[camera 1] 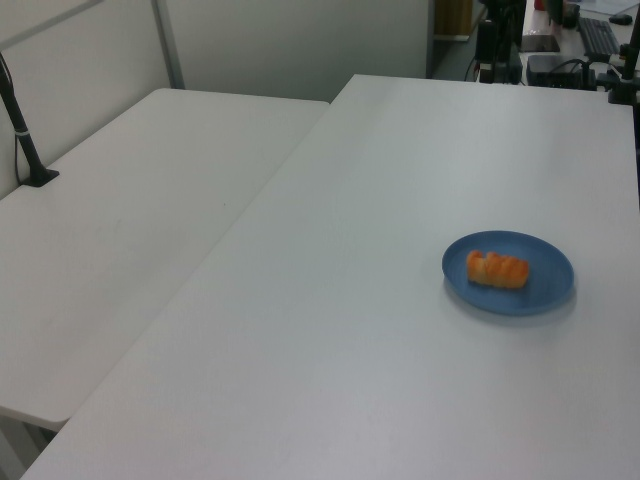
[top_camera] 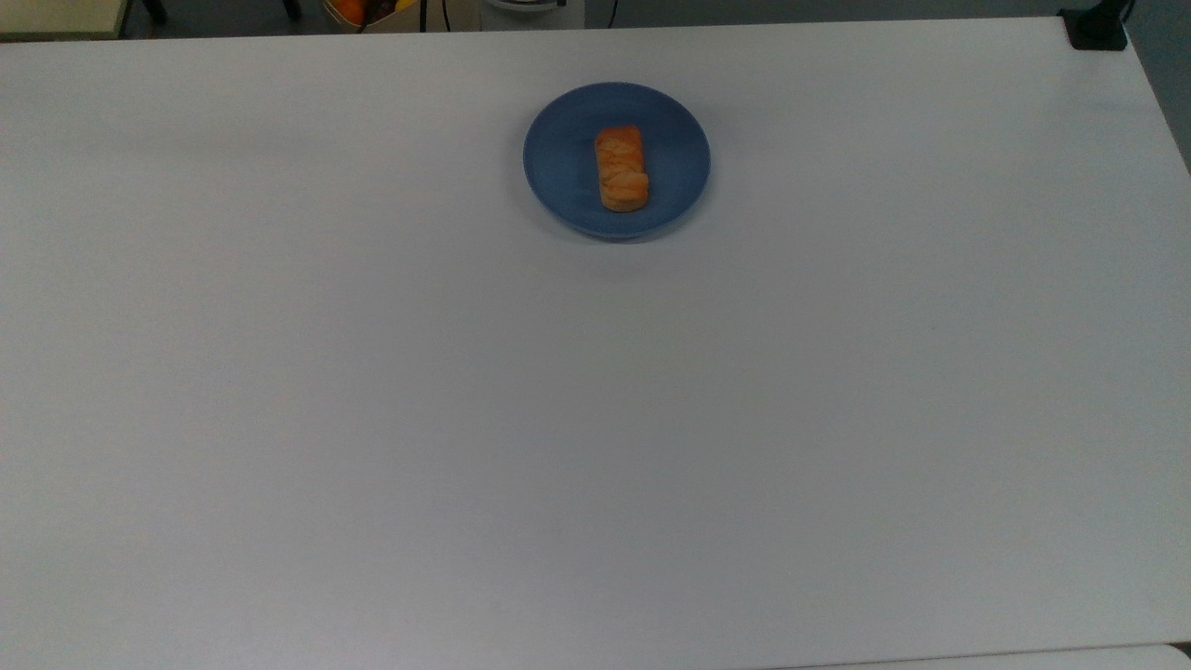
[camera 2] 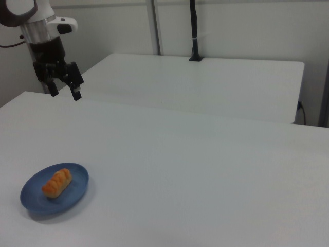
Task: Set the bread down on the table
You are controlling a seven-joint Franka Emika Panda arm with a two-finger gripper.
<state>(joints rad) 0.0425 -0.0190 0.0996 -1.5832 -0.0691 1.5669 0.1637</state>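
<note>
The bread (top_camera: 622, 168), a small golden-orange ridged roll, lies in the middle of a round blue plate (top_camera: 558, 158) toward the far side of the white table (top_camera: 595, 419). In the left view the bread (camera 1: 497, 270) and plate (camera 1: 548, 290) sit at the right of the table (camera 1: 350, 300). In the right view the bread (camera 2: 57, 182) rests on the plate (camera 2: 31, 198) at lower left of the table (camera 2: 205, 170). My gripper (camera 2: 65, 92) hangs high above the table at that picture's upper left, well apart from the plate, open and holding nothing.
A second white table (camera 2: 205, 82) adjoins this one, with a black pole (camera 2: 194, 31) clamped at its far edge. A black clamp (top_camera: 1098, 28) sits at the table's top right corner in the top view. Desk clutter (camera 1: 560, 60) stands beyond the far end.
</note>
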